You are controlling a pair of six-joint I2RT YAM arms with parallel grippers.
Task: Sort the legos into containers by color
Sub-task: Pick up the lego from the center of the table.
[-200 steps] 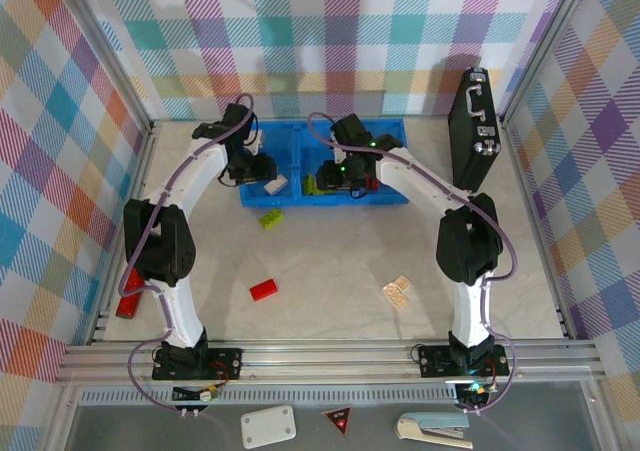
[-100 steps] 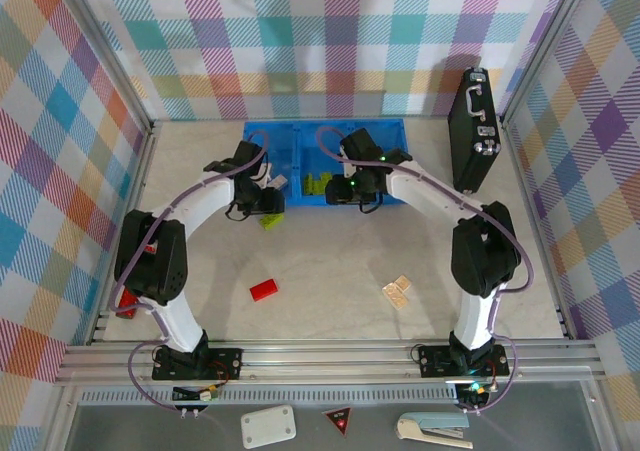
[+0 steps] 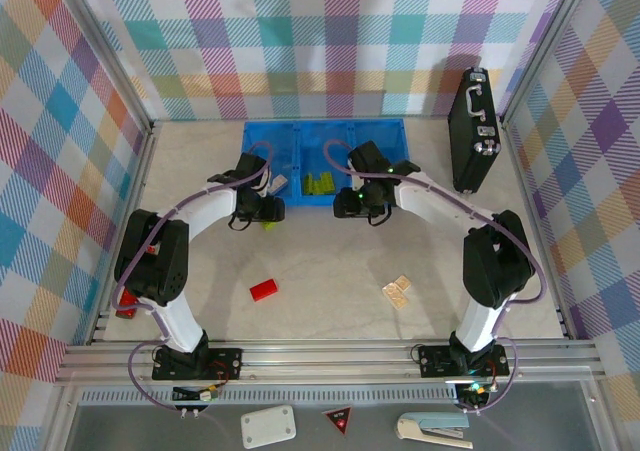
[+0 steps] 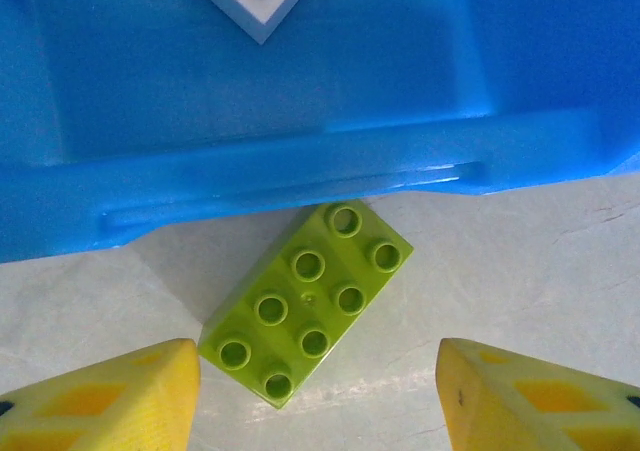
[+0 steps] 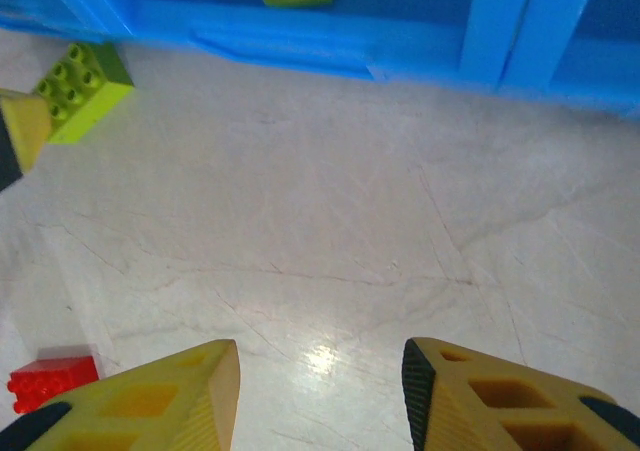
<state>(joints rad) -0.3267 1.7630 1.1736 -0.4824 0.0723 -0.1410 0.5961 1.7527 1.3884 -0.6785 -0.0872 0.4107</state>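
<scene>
A lime green lego [image 4: 308, 301] lies flat on the table just in front of the blue bin's near wall [image 4: 300, 181]. My left gripper [image 4: 318, 391] hangs open over it, one yellow finger on each side, touching nothing. From above, that gripper [image 3: 262, 211] covers most of this brick [image 3: 268, 222]. My right gripper [image 5: 320, 381] is open over bare table, in front of the bin [image 3: 395, 129]. The middle compartment holds green legos [image 3: 320, 183], the left one a pale brick [image 3: 278, 182]. On the table lie a red lego [image 3: 264, 289] and beige legos [image 3: 397, 291].
A black case [image 3: 473, 131] stands upright at the back right. Another red piece [image 3: 127, 306] lies at the table's left edge by the frame. In the right wrist view, the green brick [image 5: 80, 91] and the red brick [image 5: 50, 379] are to my left.
Both arms drew back from over the bin towards the near side. The left gripper came down over the green lego outside the bin. The right gripper left the middle compartment.
</scene>
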